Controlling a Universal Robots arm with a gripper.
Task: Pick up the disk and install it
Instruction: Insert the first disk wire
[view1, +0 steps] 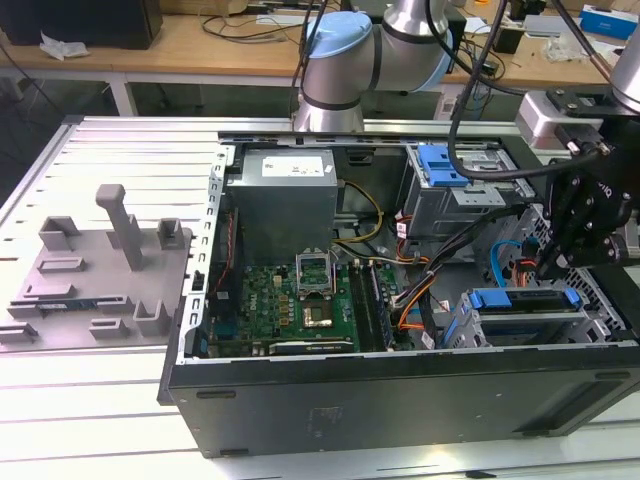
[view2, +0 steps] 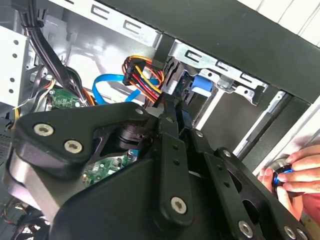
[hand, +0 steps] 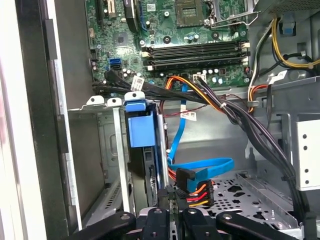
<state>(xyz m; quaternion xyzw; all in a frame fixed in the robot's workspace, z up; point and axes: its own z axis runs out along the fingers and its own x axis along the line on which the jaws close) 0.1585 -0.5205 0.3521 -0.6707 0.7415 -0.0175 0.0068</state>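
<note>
1. One disk (hand: 142, 131) stands in the drive bay (hand: 118, 150), left of centre in the first wrist view.
2. One gripper (hand: 169, 192), bottom centre, fingers nearly closed just beside it; grip unclear.

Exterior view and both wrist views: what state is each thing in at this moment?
computer case: open, side panel off.
disk: sitting in the drive cage, blue bracket on.
end effector: low inside the case, just above the disk.
person's hand: fingers on a blue-ringed knob.
</note>
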